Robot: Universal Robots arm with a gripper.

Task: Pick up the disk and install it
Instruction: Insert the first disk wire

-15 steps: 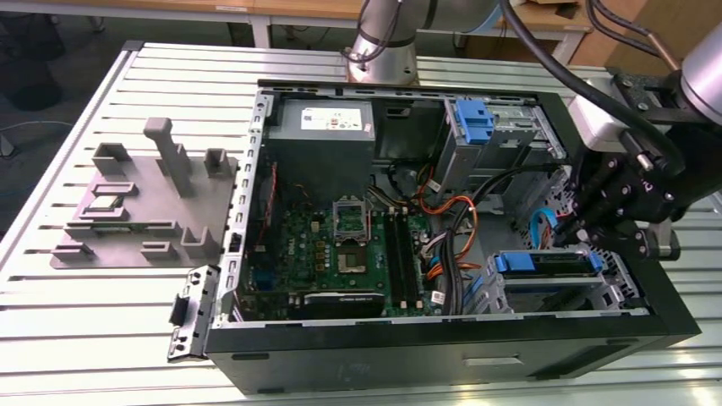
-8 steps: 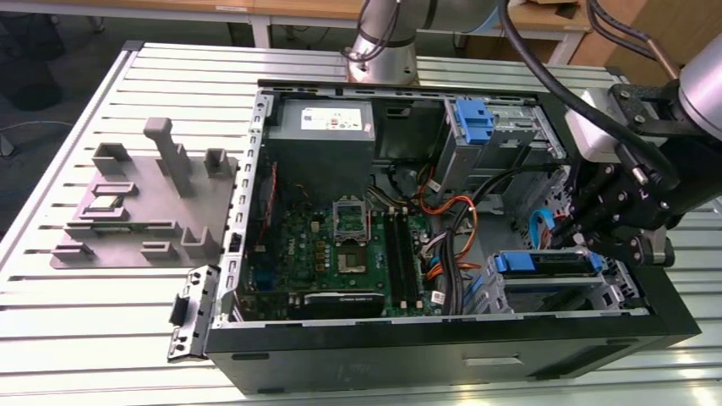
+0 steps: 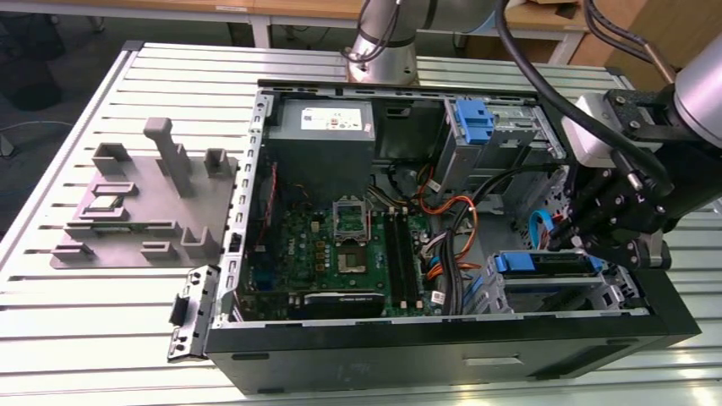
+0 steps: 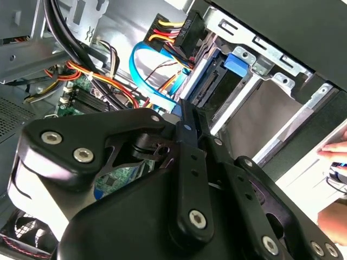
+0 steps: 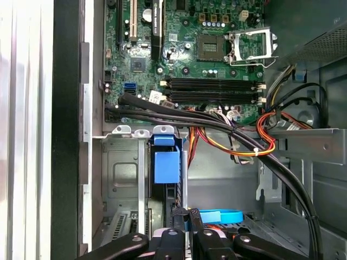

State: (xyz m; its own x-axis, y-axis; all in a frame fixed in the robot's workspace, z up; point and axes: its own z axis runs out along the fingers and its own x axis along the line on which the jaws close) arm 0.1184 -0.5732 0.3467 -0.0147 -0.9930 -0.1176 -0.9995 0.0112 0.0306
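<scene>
Open PC case (image 3: 451, 351) lying on slatted metal table (image 3: 68, 338). Green motherboard (image 3: 338, 254) inside, bare CPU socket (image 5: 250, 46) near its middle. Grey power supply (image 3: 325, 127) in a corner of the case. Orange and black cables (image 5: 233, 143) crossing beside the board. Grey fixture plate (image 3: 141, 211) outside the case, toward the exterior view's left.

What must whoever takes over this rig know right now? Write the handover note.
Gripper: low inside the open computer case, right over the disk; I cannot tell if it is gripping.
Disk: blue-bracketed, lying in the drive cage at the exterior view's right, near the case front.
Done: the disk is picked up and brought into the cage.
Left: I cannot tell if it is fully seated, so the install is unconfirmed.
</scene>
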